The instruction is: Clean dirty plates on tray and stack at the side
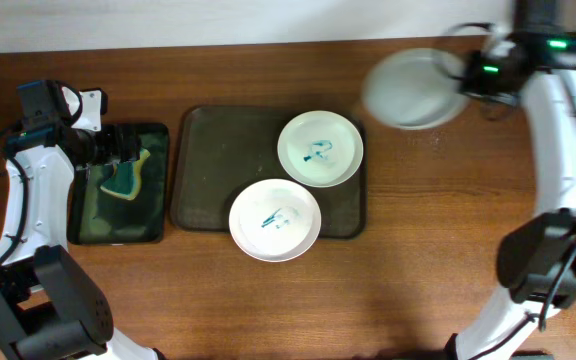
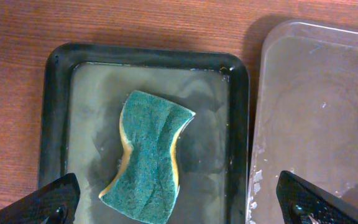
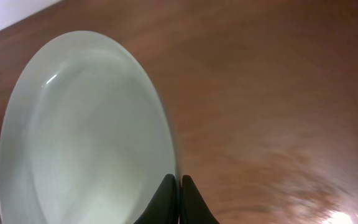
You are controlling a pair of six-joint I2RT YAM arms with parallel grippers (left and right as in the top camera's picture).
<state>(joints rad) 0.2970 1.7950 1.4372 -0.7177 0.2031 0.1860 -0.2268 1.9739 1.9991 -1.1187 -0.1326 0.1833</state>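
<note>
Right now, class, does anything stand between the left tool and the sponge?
Nothing visible does. The left tool hovers open above the sponge, which lies uncovered in the black tray. The wrist view shows only open space between the fingers and the sponge.

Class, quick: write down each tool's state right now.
Left tool: open, empty, over the sponge.
Right tool: closed on the plate rim.
</note>
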